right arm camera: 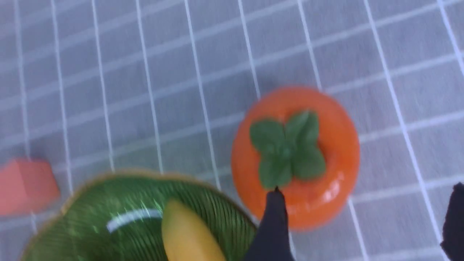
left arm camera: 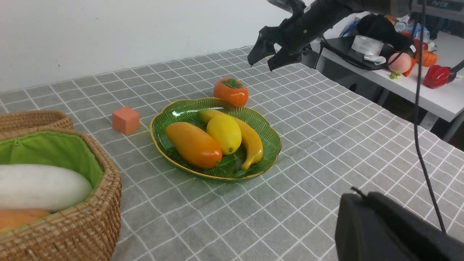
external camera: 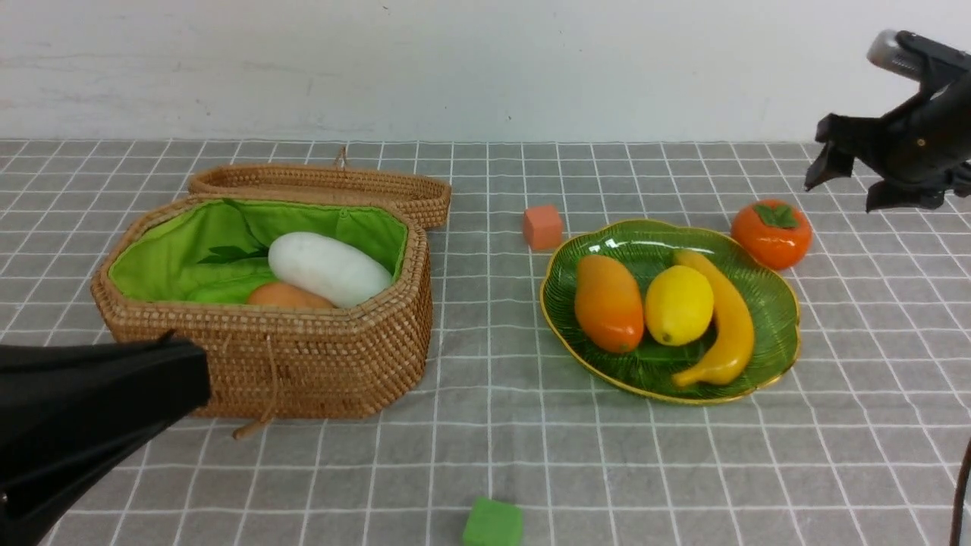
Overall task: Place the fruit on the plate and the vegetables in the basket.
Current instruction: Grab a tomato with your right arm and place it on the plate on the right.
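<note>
Left arm (external camera: 83, 409) is matte black; right tool (external camera: 843, 189) has pointed fingers (external camera: 827, 152).

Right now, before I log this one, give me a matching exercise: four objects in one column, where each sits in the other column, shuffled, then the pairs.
1. persimmon
2. lemon
3. white radish
4. green cube

A. on the plate, between mango and banana
B. alone on the tablecloth, nearest the robot
C. on the tablecloth, just outside the plate's rim
D. inside the basket

Pairs: 1-C, 2-A, 3-D, 4-B
</note>
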